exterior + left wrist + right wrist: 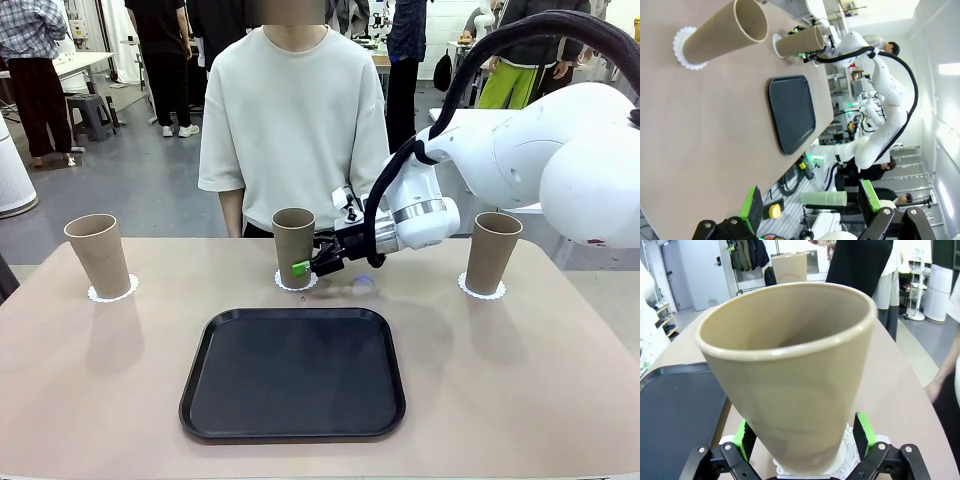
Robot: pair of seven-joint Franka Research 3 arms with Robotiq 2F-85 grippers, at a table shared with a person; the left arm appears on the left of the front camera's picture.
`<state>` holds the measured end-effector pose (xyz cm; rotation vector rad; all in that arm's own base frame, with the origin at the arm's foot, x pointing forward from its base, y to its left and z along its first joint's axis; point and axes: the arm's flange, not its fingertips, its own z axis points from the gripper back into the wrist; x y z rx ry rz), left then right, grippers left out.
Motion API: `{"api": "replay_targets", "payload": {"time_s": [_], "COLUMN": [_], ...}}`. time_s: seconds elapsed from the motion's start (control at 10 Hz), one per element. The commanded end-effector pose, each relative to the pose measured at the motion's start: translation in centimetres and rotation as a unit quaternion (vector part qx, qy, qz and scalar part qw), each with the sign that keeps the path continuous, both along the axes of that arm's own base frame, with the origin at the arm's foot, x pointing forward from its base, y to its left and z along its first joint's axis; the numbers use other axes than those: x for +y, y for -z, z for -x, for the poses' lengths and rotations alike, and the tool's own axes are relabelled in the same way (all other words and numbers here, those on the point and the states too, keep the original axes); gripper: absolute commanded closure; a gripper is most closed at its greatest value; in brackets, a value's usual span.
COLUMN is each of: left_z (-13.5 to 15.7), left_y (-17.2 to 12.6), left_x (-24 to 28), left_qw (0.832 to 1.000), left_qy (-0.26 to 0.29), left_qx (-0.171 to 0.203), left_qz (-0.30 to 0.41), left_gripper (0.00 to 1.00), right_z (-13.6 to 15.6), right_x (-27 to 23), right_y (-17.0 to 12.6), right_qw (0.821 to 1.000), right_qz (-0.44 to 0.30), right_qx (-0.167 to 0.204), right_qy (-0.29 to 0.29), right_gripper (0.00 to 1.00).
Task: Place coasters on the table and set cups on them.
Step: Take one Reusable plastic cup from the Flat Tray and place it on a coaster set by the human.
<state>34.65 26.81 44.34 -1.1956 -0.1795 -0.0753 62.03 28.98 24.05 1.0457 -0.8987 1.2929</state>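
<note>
The middle tan cardboard-like tumbler stands upright on a white scalloped paper coaster at the beige table's far edge, beyond the black square tray. The right gripper straddles its base, jaws spread wide, pads apart from the wall. The left gripper hangs open off the table's end.

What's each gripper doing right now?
Left gripper: open, holding nothing.
Right gripper: open, jaws either side of the middle cup.
</note>
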Motion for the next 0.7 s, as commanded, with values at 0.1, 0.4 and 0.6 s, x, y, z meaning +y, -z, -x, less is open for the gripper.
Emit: {"api": "replay_targets", "payload": {"time_s": [0.1,0.4,0.6], "left_z": [0.1,0.1,0.1], "left_y": [-0.1,-0.1,-0.1], "left_x": [0.1,0.1,0.1], "left_qw": [1.000,1.000,1.000], "left_qy": [-0.004,-0.004,-0.004], "left_qx": [-0.001,-0.001,-0.001], "left_qz": [0.001,0.001,0.001], "left_gripper": [0.00,0.00,0.00], "right_z": [-2.1,-2.0,-1.9], "right_x": [-1.0,-2.4,-3.1], "right_y": [0.1,-0.1,-0.1], "right_qw": [1.000,0.999,0.999], "right_qz": [0.005,0.022,0.026], "right_qx": [0.026,0.036,0.035], "right_qy": [0.006,0.011,0.017], "right_gripper": [0.00,0.00,0.00]}}
